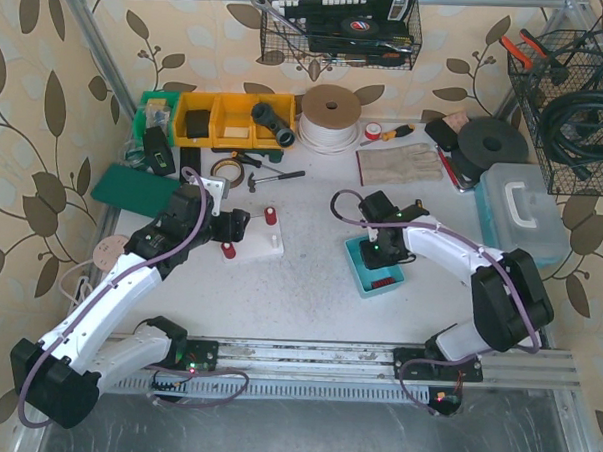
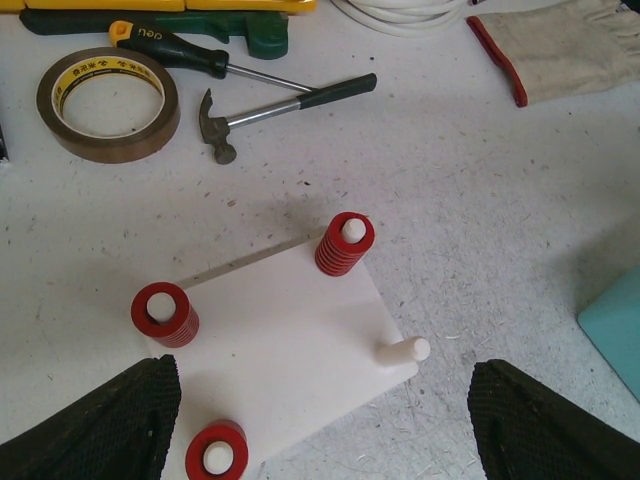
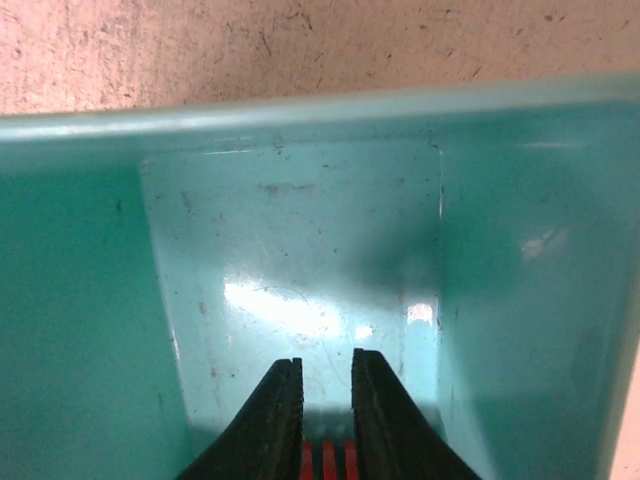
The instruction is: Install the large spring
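So, right jaws near red spring (image 3: 326, 462) in teal bin (image 3: 90, 300), left jaws spread over white peg base (image 2: 290, 350)

tape roll (image 2: 108, 104) | hammer (image 2: 270, 112) beside it | screwdriver (image 2: 190, 58) | glove (image 2: 560, 45)

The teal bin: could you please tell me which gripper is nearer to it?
Right. The right gripper is inside the teal bin, near a red spring; the left gripper hovers over the peg board, left of the bin.
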{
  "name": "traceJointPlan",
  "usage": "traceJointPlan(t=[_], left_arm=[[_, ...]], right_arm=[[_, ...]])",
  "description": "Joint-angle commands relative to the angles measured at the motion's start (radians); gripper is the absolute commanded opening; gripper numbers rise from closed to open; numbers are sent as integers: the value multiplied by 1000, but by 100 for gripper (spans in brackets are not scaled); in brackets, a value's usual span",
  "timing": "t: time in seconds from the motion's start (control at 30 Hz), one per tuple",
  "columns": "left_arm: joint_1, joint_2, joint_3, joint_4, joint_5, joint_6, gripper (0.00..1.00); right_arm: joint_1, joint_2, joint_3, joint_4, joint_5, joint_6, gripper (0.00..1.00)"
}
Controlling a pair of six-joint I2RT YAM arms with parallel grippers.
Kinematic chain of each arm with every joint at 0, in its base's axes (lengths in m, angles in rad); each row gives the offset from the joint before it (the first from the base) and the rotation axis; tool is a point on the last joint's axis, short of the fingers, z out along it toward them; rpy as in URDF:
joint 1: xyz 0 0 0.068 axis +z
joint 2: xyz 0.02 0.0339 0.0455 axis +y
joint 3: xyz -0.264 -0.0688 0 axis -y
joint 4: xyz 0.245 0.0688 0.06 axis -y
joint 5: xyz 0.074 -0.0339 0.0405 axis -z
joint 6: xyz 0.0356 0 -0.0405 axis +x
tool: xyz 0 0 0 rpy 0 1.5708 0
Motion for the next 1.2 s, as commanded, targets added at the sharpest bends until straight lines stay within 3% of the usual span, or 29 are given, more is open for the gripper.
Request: traceJointPlan(t=[0.0, 0.27, 0.43, 0.83, 0.97, 1.17], left_arm=[[5, -6, 25, -7, 9, 10, 81], [4, -19, 123, -171, 31, 70, 83], [3, -104, 27, -70, 73, 49, 89], [5, -12, 56, -28, 193, 9, 91], [5, -29, 69, -43, 170, 21, 91], [5, -54, 29, -66, 147, -168, 91]], right_arm=[[-5, -49, 40, -25, -22, 6, 21], [-11, -147, 62, 31, -12, -3, 29], [-14, -165, 66, 47, 19, -4, 30], [-16, -328, -14, 170, 122, -25, 35], [-17, -326, -7, 137, 67, -44, 35], [-18, -291, 48, -63, -53, 81, 33]])
